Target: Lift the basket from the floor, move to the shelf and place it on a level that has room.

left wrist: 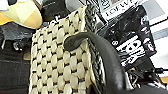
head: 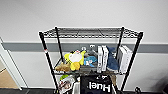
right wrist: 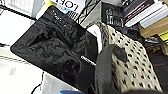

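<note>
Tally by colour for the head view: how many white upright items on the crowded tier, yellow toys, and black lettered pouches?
White upright books or boxes: 4, in two pairs
Yellow plush toy: 1
Black Huel pouch: 1
Total: 6

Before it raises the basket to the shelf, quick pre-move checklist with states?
1. Top tier of the rack bare: ok.
2. Middle tier free: not ok, yellow plush toy and books fill it.
3. Basket off the floor: cannot tell.
4. Black Huel pouch sitting in the basket: ok.
5. Basket centred before the rack: ok, roughly.
6. Both grippers' hold on the basket: cannot tell.
</note>
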{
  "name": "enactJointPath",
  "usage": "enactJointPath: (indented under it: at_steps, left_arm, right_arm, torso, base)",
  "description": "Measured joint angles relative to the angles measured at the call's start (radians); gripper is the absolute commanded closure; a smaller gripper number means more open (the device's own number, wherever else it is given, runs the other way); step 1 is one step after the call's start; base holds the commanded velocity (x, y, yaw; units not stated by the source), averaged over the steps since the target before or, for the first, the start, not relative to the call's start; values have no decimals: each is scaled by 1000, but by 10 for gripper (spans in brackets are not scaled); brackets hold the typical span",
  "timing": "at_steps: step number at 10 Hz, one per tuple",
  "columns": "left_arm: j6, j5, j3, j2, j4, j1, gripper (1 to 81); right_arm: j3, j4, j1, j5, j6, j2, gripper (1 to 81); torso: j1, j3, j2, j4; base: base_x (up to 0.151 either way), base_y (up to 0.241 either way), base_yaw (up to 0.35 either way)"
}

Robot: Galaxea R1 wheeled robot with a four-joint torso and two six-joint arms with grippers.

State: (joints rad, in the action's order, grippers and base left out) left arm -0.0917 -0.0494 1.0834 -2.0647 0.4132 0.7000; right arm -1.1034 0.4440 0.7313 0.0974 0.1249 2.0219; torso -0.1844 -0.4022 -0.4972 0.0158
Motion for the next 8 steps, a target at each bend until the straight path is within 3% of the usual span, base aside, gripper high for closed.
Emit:
enactJointPath:
  at_steps: [5,8]
  left_arm:
    - [0,0,0,-3,0,0,811]
    - [1,5,0,-6,0,-3,811]
  right_arm:
    - [0,0,0,3,0,2,811]
    - [0,0,-3,8,-1,7,811]
  torso:
    - [1,0,0,0]
    - [0,0,1,0]
  base:
    - [80,0,0]
    - [0,0,0]
